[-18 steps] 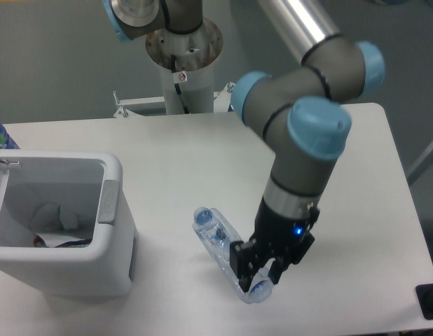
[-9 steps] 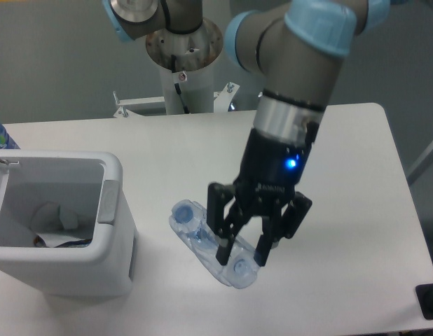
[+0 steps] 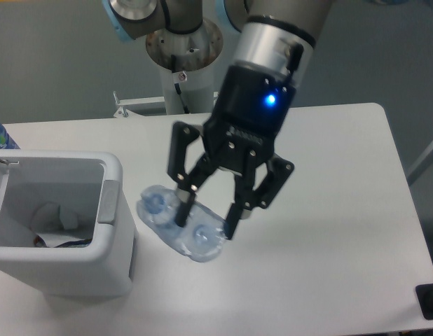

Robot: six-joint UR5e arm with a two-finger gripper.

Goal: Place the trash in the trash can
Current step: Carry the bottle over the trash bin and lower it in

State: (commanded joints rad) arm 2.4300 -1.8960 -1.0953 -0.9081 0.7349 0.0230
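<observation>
Bottle [image 3: 180, 225] clamped between claw [image 3: 205, 218] fingers [image 3: 182, 207], lifted off tabletop [image 3: 328, 210]. Long axis diagonal: one end up-left of claw toward bin [image 3: 59, 224], other end low, near camera, just below fingertips. Versus 0.5 s ago: claw and bottle higher and shifted left, nearer bin; bottle turned, seen more end-on. Bottle clear bluish, crumpled, blue blobs visible at both ends. Whitish cup [image 3: 61, 217] lies inside bin, left of claw.
</observation>
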